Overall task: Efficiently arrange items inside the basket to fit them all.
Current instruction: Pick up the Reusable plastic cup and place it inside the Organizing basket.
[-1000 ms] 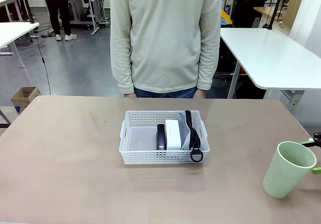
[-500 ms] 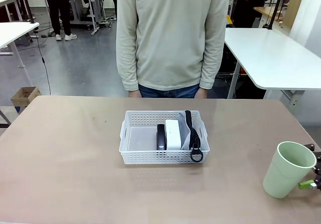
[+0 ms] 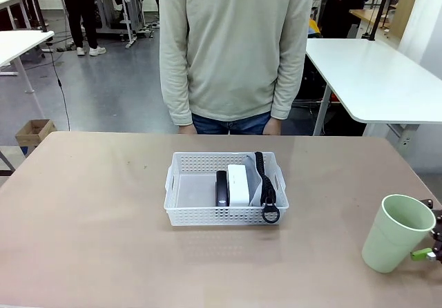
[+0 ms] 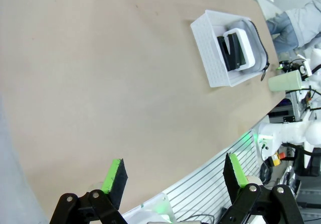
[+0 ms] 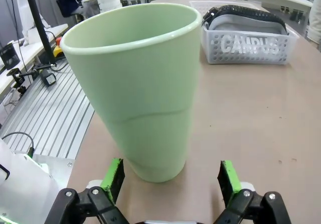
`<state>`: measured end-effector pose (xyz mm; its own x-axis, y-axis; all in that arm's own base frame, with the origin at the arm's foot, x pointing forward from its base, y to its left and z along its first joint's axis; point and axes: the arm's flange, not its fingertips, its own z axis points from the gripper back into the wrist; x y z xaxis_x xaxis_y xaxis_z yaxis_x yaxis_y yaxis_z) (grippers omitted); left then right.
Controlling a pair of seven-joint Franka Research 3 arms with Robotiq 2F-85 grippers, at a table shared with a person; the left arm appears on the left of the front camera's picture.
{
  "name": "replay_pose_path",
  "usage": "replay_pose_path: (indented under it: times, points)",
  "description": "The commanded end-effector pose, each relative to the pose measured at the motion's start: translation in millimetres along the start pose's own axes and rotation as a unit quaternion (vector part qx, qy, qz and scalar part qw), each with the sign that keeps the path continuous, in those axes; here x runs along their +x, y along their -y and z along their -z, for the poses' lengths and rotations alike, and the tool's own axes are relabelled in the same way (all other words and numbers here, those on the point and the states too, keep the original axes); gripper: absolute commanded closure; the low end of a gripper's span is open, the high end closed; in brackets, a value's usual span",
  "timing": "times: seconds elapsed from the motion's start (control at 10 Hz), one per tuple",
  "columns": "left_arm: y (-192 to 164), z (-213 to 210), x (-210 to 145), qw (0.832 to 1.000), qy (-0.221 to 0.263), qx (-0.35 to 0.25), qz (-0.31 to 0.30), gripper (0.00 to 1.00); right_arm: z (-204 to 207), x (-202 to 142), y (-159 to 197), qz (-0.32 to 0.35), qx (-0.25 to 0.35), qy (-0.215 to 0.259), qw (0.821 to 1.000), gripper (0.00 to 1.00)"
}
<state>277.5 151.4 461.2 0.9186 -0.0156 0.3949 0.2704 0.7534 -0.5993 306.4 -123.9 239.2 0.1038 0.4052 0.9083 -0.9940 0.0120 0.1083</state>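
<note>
Because the right end effector (image 5: 170,178), spread like the empty left end effector (image 4: 173,174), has its pads (image 5: 114,176) low on either side of the pale green cup (image 5: 135,83) without pressing it, a squeeze there on the tapered wall could tip the cup. It stands upright on the bench (image 3: 103,204), well apart from the basket (image 3: 200,215), to its right. The stapler (image 3: 222,189), white block (image 3: 239,182) and pouch (image 3: 255,177) fill the basket's right half, so carrying the cup to the free left half may catch the strap (image 3: 268,204).

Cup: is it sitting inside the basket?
No, the cup stands on the table, apart from the basket.
</note>
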Motion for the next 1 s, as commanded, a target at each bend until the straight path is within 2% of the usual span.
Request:
replay_pose_path:
  times: [0.0, 0.3, 0.9]
  points:
    - [-3.3, -2.1, -3.4, 1.000, -0.004, -0.002, 0.011, 0.00, 2.0, 2.6, 1.6, -0.005, 0.004, -0.003, 1.000, 0.00]
    - [-3.3, -2.1, -3.4, 1.000, -0.004, -0.002, 0.011, 0.00, 0.7, 0.3, 0.2, -0.001, 0.002, 0.000, 1.000, 0.00]
    - [-3.3, -2.1, -3.4, 1.000, -0.004, -0.002, 0.011, 0.00, 24.2, -5.1, 4.9, -0.008, 0.019, -0.001, 1.000, 0.00]
